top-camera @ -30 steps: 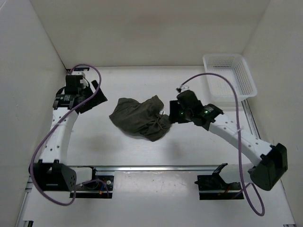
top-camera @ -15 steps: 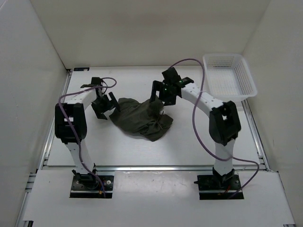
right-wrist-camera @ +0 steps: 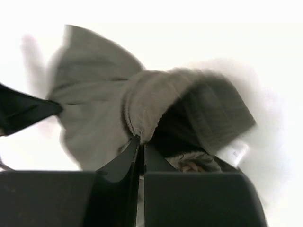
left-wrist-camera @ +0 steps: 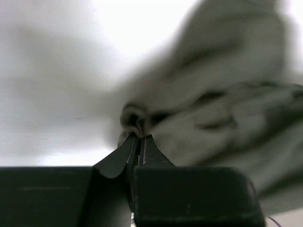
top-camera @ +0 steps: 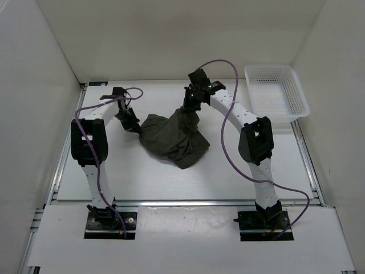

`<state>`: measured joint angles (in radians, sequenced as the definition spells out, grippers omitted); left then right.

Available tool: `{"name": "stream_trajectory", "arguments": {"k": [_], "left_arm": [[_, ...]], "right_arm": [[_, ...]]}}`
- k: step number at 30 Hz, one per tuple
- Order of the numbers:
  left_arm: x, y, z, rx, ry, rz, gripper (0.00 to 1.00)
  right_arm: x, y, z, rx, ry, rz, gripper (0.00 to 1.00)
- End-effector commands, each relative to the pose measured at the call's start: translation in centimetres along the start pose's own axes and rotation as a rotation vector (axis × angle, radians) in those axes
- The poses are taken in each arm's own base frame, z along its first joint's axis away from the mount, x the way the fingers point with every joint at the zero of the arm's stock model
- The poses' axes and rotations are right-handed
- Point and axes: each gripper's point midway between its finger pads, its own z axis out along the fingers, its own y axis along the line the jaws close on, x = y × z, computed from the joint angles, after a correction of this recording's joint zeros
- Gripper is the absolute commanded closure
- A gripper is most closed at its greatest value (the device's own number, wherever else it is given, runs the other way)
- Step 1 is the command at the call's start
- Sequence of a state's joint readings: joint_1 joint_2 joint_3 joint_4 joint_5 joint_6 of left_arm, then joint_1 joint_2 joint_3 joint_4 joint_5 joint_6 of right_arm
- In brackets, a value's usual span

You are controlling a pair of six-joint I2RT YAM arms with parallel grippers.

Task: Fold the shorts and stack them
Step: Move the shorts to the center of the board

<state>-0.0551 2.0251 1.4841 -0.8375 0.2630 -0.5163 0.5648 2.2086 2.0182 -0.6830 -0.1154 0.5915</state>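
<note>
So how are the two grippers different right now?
The left gripper pinches the left corner of the shorts; the right gripper pinches their far edge. The right gripper sits farther back on the table than the left gripper. Both are shut on cloth.

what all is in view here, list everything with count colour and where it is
shorts: one, dark olive green, bunched at mid table
basket: one, white mesh, far right of the table
table: one, white, under everything
cables: two, purple, one along each arm
left arm: one, white and black, left of the shorts
right arm: one, white and black, right of the shorts
left gripper: one, black, shut on the shorts' left edge
right gripper: one, black, shut on the shorts' far edge
</note>
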Motion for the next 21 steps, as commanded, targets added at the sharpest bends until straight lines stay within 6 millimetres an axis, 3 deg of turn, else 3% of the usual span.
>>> {"name": "stream_trajectory", "arguments": {"k": [1, 2, 3, 4, 5, 6, 8, 9, 10, 11, 12, 13, 14, 15, 16, 17, 18, 19, 20, 21], "left_arm": [[-4.4, -5.2, -6.9, 0.153, -0.154, 0.043, 0.9], [-6.6, -7.9, -10.7, 0.217, -0.242, 0.063, 0.9], [-7.7, -8.4, -12.7, 0.235, -0.283, 0.065, 0.9], [-8.3, -9.6, -15.1, 0.264, -0.328, 0.067, 0.9], [-9.1, -11.5, -19.7, 0.317, -0.415, 0.089, 0.9], [-9.3, -12.3, -22.0, 0.342, -0.459, 0.105, 0.9], [-8.9, -13.9, -26.7, 0.414, -0.543, 0.114, 0.9], [-7.9, -14.2, -29.4, 0.441, -0.589, 0.132, 0.9], [-7.3, -14.2, -30.5, 0.455, -0.604, 0.129, 0.9], [-6.3, -14.6, -31.2, 0.47, -0.613, 0.146, 0.9], [-4.9, -13.6, -31.8, 0.457, -0.626, 0.129, 0.9], [-3.8, -13.7, -31.7, 0.465, -0.629, 0.132, 0.9], [-2.5, -13.6, -31.3, 0.463, -0.623, 0.143, 0.88], [-0.1, -12.0, -29.4, 0.437, -0.582, 0.123, 0.8], [1.0, -11.2, -28.2, 0.422, -0.573, 0.109, 0.63], [1.9, -10.7, -27.3, 0.417, -0.57, 0.116, 0.21], [4.1, -9.0, -23.1, 0.361, -0.481, 0.094, 0.03], [5.5, -8.1, -22.7, 0.352, -0.474, 0.098, 0.0], [6.0, -7.0, -21.4, 0.322, -0.463, 0.086, 0.0], [7.4, -5.5, -18.7, 0.274, -0.404, 0.077, 0.0]], "right_arm": [[-9.3, 3.2, -7.4, -0.102, -0.269, -0.077, 1.0], [-11.0, 3.5, -9.2, -0.115, -0.32, -0.097, 1.0], [-14.0, 5.3, -13.3, -0.165, -0.433, -0.124, 1.0], [-15.7, 5.2, -15.8, -0.183, -0.491, -0.119, 1.0], [-16.6, 5.5, -17.9, -0.205, -0.533, -0.14, 1.0], [-18.1, 6.1, -22.2, -0.236, -0.626, -0.178, 1.0], [-18.8, 7.1, -26.0, -0.264, -0.711, -0.24, 1.0], [-18.3, 8.1, -29.9, -0.279, -0.777, -0.33, 1.0], [-17.3, 7.5, -29.3, -0.266, -0.75, -0.353, 1.0], [-16.9, 7.7, -30.2, -0.275, -0.769, -0.388, 1.0], [-15.3, 8.7, -33.5, -0.296, -0.817, -0.464, 1.0], [-13.0, 7.1, -30.2, -0.267, -0.729, -0.469, 1.0], [-11.6, 6.5, -29.7, -0.241, -0.718, -0.483, 1.0], [-10.0, 7.1, -32.9, -0.231, -0.803, -0.511, 1.0], [-6.6, 3.5, -27.6, -0.141, -0.693, -0.504, 1.0], [-4.8, 1.9, -26.5, -0.09, -0.68, -0.491, 0.84], [-2.9, 1.3, -28.2, -0.072, -0.738, -0.489, 0.52], [-1.0, -1.2, -26.8, 0.002, -0.709, -0.455, 0.21], [2.1, -6.5, -23.1, 0.147, -0.631, -0.358, 0.04], [4.3, -8.3, -23.4, 0.182, -0.612, -0.316, 0.0]]}}
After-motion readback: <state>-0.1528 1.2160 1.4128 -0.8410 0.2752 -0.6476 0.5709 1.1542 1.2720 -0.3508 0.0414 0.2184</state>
